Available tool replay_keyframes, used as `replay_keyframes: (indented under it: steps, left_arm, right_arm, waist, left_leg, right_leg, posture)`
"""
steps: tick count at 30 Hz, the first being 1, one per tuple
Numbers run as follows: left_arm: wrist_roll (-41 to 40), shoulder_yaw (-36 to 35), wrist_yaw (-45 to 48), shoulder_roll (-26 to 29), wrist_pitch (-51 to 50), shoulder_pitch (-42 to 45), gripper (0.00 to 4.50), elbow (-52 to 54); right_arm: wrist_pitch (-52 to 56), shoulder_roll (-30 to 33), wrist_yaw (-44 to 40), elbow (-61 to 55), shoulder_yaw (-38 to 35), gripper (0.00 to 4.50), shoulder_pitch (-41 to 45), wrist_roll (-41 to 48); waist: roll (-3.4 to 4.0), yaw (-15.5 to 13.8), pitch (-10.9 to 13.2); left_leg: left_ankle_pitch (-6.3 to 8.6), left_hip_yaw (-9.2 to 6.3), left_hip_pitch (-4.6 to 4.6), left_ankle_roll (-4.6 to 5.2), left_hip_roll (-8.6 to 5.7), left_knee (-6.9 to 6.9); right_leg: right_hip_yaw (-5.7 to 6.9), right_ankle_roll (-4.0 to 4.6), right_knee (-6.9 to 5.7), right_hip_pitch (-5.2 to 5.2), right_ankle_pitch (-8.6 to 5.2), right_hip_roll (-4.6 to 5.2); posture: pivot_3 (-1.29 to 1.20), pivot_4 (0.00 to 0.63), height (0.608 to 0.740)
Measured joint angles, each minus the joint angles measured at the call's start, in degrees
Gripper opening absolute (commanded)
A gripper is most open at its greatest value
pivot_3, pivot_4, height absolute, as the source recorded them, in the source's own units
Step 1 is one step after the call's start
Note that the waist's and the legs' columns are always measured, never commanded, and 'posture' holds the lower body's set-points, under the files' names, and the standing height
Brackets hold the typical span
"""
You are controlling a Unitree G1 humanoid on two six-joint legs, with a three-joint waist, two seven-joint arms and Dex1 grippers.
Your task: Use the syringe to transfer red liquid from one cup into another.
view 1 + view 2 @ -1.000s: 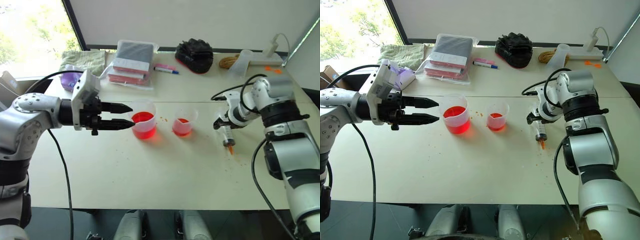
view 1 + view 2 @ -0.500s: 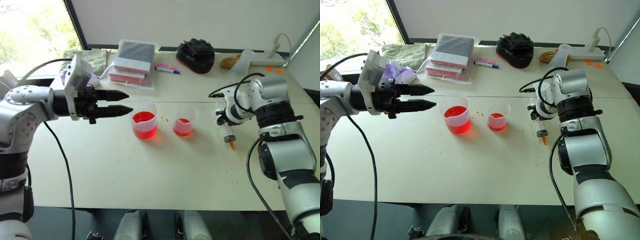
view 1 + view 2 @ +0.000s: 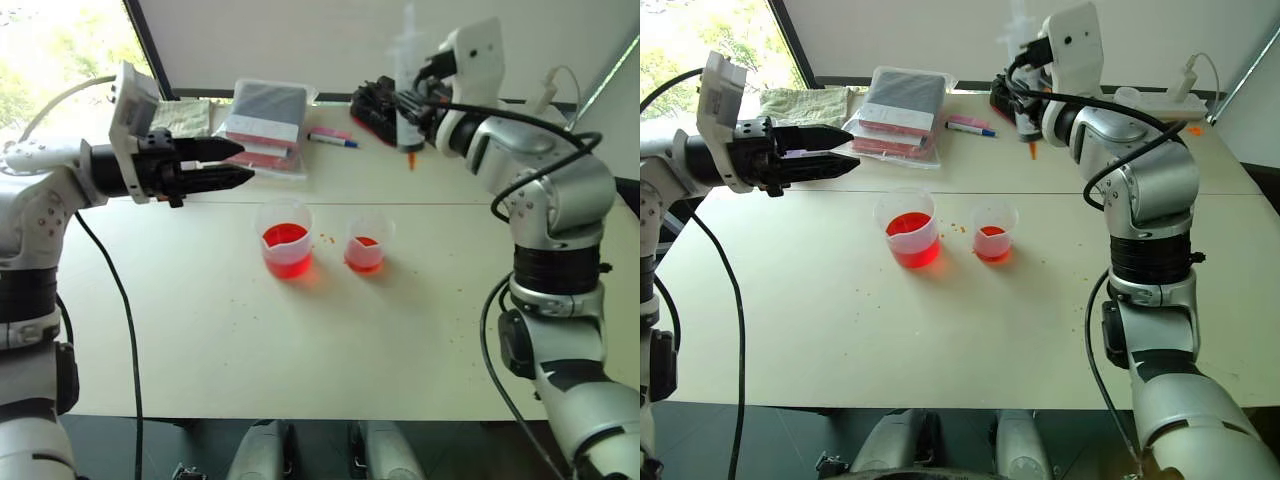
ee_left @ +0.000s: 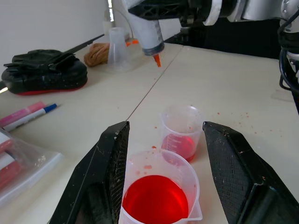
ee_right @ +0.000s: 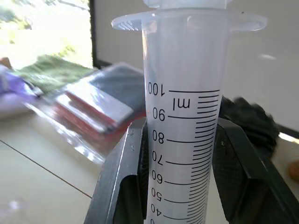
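My right gripper (image 3: 410, 108) is shut on the syringe (image 3: 405, 80) and holds it upright, high over the back of the table, orange tip (image 4: 158, 59) down. In the right wrist view the clear barrel (image 5: 184, 140) with its printed scale stands between the two fingers. The larger cup (image 3: 285, 238) holds red liquid (image 4: 156, 199) near mid-table. To its right the smaller cup (image 3: 367, 243) has a little red at the bottom. My left gripper (image 3: 243, 161) hovers open, level, above and left of the larger cup.
At the back lie two marker pens (image 3: 333, 138), a bagged stack of books (image 3: 265, 120), a black bundle (image 3: 385, 108), a green cloth (image 3: 172, 118) and an empty clear cup (image 3: 488, 118). Small orange specks dot the table (image 3: 300, 340).
My right gripper shut on the syringe at the right of the table, then swung it up and left to the back. My left gripper rose away from the larger cup.
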State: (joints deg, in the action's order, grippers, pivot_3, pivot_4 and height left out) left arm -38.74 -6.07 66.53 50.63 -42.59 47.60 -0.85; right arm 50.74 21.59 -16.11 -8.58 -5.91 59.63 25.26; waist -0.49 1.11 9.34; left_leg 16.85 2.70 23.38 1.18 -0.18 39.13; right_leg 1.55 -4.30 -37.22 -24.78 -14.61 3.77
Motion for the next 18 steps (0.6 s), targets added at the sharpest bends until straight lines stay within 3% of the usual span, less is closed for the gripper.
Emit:
replay_keyframes:
  steps: [8,18]
  left_arm:
    - [0.28,-0.85,-0.9,4.52,-3.63,-1.54,2.61,4.32]
    - [-1.28,-3.88,-1.75,9.71,-7.91,-2.28,2.61,5.99]
  right_arm:
    - [-9.03,-11.36,-5.75,-2.29,-0.63,1.28,-0.21,7.85]
    - [-21.91,-21.11,-10.29,0.63,11.15,1.28,-12.14,3.88]
  waist:
    - [0.0,-0.01,0.0]
    - [-0.02,-0.06,-0.01]
  left_leg:
    - [-0.01,-0.02,0.0,-0.01,0.01,-0.01]
    - [-0.03,-0.03,-0.02,-0.06,-0.01,0.02]
  right_leg:
    - [-0.01,0.0,-0.02,0.01,0.0,0.08]
    - [0.0,0.01,-0.01,0.02,0.0,0.01]
  posture:
    - [0.0,0.15,0.74]
    - [0.0,0.15,0.74]
